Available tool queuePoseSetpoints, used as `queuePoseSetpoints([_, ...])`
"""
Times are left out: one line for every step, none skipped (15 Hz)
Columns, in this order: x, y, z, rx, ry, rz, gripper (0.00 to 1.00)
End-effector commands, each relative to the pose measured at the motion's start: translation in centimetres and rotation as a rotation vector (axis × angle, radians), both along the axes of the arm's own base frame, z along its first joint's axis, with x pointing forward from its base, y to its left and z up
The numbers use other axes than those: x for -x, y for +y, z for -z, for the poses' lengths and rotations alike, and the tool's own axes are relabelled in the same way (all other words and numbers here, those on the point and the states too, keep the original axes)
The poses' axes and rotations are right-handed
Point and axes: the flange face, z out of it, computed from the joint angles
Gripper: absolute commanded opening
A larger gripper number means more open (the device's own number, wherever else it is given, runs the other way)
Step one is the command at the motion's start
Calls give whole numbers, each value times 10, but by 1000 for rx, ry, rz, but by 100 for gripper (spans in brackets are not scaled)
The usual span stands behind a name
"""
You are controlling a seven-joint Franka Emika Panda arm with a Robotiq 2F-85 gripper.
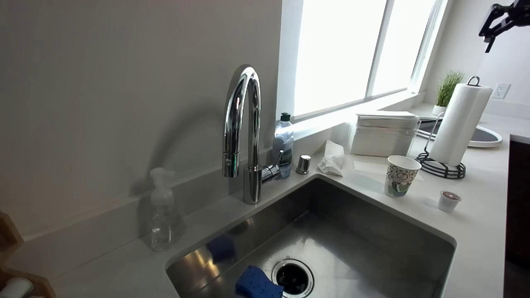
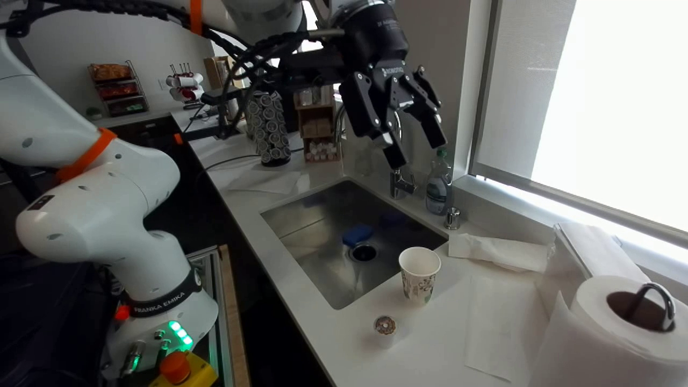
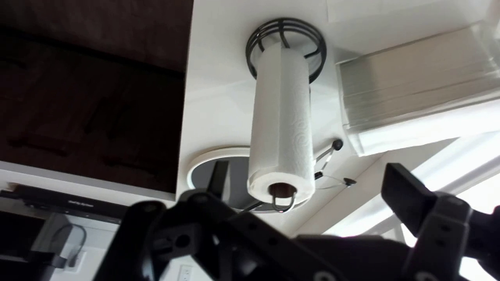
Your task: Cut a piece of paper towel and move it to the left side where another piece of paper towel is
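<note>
The white paper towel roll stands upright on a black wire stand, at the right in both exterior views. In the wrist view the roll is central, its sheet edge running down its side. A separate long limp piece of paper towel lies on the counter by the sink. A flat white sheet, which looks like paper towel, lies on the counter beyond the sink. My gripper is open and empty, high above the counter and apart from the roll. Its fingers frame the roll's top in the wrist view.
The sink holds a blue sponge. The faucet and soap bottle stand behind it. A paper cup, coffee pod, crumpled paper, flat napkin and napkin stack lie near the roll.
</note>
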Motion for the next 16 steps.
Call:
queuePoseSetpoints([-18,-46,21,54,-55,176,100])
queuePoseSetpoints([-20,-54,27,61,-68,227,100])
queuePoseSetpoints([-27,-63,31,62,-89,254,100])
queuePoseSetpoints([-31,-68,37,67,-114,278,100])
queuePoseSetpoints([-38,-75,41,76,-136,299,100])
queuePoseSetpoints([-44,-82,47,88,-151,322,100])
queuePoseSetpoints([-52,-88,53,109,-180,330,100])
queuePoseSetpoints([-56,-92,58,126,-192,342,100])
queuePoseSetpoints([-63,-96,66,142,-204,351,100])
queuePoseSetpoints([-66,-99,73,146,-206,362,100])
queuePoseSetpoints([-71,-104,81,153,-207,375,100])
queuePoseSetpoints([-73,-106,88,150,-201,390,100])
queuePoseSetpoints([-76,-108,96,148,-184,405,100])
queuePoseSetpoints([-77,-109,102,138,-165,421,100])
queuePoseSetpoints([-78,-110,108,145,-133,439,100])
queuePoseSetpoints([-79,-111,114,148,-110,461,100])
